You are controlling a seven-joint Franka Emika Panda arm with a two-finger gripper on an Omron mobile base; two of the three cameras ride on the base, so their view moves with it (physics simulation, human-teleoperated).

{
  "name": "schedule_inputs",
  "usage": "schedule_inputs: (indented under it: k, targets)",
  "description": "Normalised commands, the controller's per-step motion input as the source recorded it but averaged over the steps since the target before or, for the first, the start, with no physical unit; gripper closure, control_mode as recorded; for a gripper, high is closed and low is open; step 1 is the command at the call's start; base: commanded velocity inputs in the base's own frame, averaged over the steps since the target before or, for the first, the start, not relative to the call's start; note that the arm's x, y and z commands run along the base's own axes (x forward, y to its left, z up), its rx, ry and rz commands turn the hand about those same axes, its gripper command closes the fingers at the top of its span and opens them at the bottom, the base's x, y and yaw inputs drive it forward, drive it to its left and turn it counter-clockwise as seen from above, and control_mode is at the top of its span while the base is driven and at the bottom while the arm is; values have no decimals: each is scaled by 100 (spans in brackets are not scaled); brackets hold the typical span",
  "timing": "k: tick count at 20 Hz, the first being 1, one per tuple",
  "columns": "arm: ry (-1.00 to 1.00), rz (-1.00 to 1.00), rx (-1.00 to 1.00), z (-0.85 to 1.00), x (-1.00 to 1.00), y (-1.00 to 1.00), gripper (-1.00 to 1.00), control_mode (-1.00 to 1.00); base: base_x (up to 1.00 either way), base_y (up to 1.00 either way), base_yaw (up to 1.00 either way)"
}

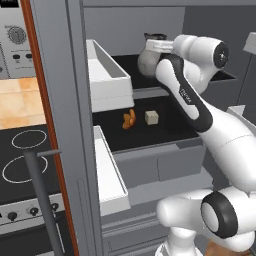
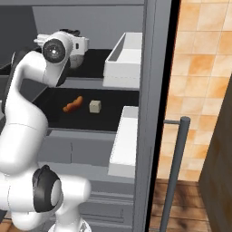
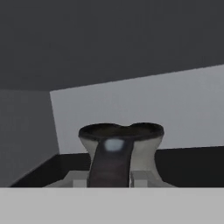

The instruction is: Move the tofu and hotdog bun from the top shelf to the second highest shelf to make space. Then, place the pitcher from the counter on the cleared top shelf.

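Observation:
My gripper (image 1: 154, 50) is shut on the dark handle of the mottled grey pitcher (image 1: 146, 60), which is upright over the black top shelf (image 1: 126, 67) inside the open fridge. Whether its base touches the shelf I cannot tell. In the hand view the pitcher (image 3: 119, 142) is close up, its handle running down between my gripper (image 3: 109, 178) fingertips. From the right my hand hides most of the pitcher (image 2: 76, 60). The orange-brown hotdog bun (image 1: 129, 119) (image 2: 72, 105) and the pale tofu (image 1: 151, 117) (image 2: 94, 106) lie side by side on the second highest shelf (image 1: 150, 134).
White door bins (image 1: 107, 75) (image 1: 111, 175) stick out on the fridge door at the left. Grey drawers (image 1: 160, 167) sit under the shelves. A black stovetop (image 1: 25, 155) and a dark bar handle (image 1: 40, 200) are further left. The fridge's back wall is close behind the pitcher.

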Motion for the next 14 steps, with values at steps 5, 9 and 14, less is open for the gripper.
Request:
schedule_inputs:
  k: [5, 9, 14]
  targets:
    - [1, 0, -16, -51, 1, 10, 100, -100, 0, 0, 0]
    - [0, 0, -19, -57, 0, 19, -100, -100, 0, 0, 0]
    - [0, 0, -12, -32, 0, 4, -100, -100, 0, 0, 0]
